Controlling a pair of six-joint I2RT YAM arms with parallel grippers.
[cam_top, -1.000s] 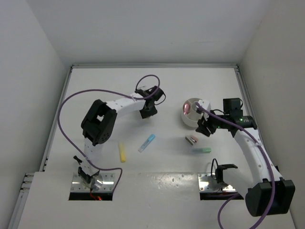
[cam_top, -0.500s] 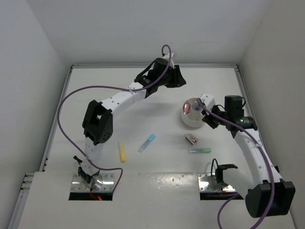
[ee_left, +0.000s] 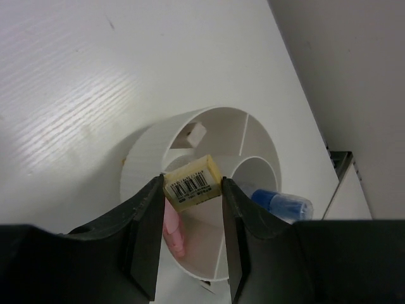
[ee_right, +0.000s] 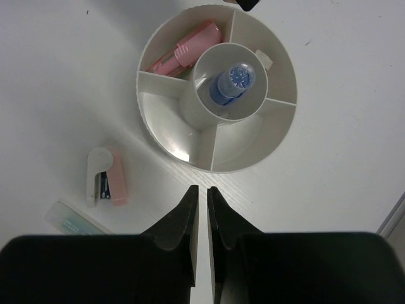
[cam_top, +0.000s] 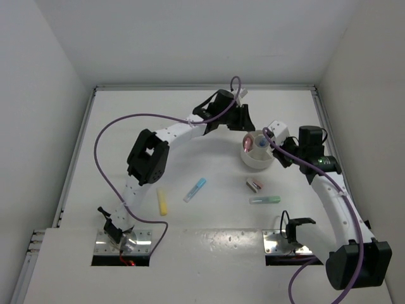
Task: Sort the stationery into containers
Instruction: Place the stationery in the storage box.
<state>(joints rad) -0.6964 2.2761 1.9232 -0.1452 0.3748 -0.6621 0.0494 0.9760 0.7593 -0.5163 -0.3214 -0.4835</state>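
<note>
left wrist view: the left tool (ee_left: 192, 190) is clamped on a tan barcode-labelled block (ee_left: 192, 182), held over the white dish (ee_left: 145, 149). under its fingers a pink stick (ee_left: 174, 231) lies in one compartment, its near end hidden by a finger. a blue-capped bottle (ee_left: 281, 204) is partly cut off by the tool's body. right wrist view: the right tool (ee_right: 201, 196) has its fingers nearly together with nothing between them, just short of the dish. beside it a green stick (ee_right: 76, 218) lies half hidden on the bench (ee_right: 50, 95).

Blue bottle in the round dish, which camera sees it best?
Right wrist view: it looks straight down on the blue bottle in the middle cup of the dish. Left wrist view catches only its blue end beside a claw finger. The top view shows just a tiny speck.
</note>
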